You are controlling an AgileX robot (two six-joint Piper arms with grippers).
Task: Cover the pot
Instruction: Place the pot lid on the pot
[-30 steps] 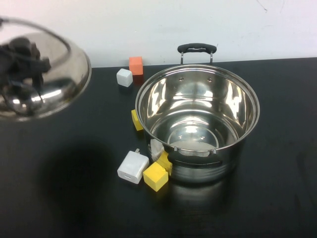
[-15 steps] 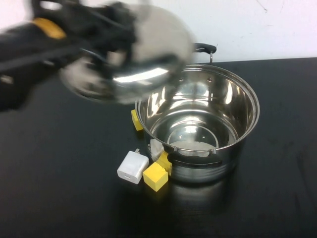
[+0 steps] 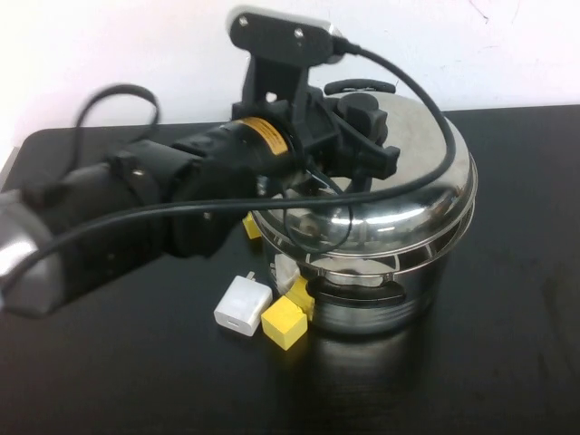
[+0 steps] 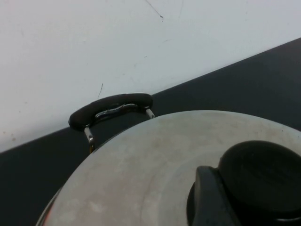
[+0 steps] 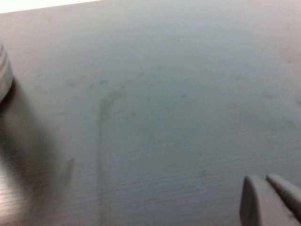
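- The pot [image 3: 381, 299] stands on the black table [image 3: 507, 362], close to the white wall [image 3: 136, 45], with its far handle [image 3: 361, 88] toward that wall.
- The lid [image 3: 408, 195] sits over the pot's mouth but looks tilted, its near edge seeming higher than the pot's rim.
- The left gripper [image 3: 362, 145] is above the pot, clamped on the lid's black knob [image 4: 256, 181].
- If the lid were let go while tilted, I'd expect it to clatter, slide off-centre, or hang on one side of the rim.
- What is inside the pot is hidden by the lid.
- Just beside the pot's near left side lie a yellow block [image 3: 285, 322] and a white charger [image 3: 243, 305], so a slipping lid could knock them.
- The right gripper [image 5: 270, 202] is away from the pot, low over bare table, fingers pressed together, holding nothing.
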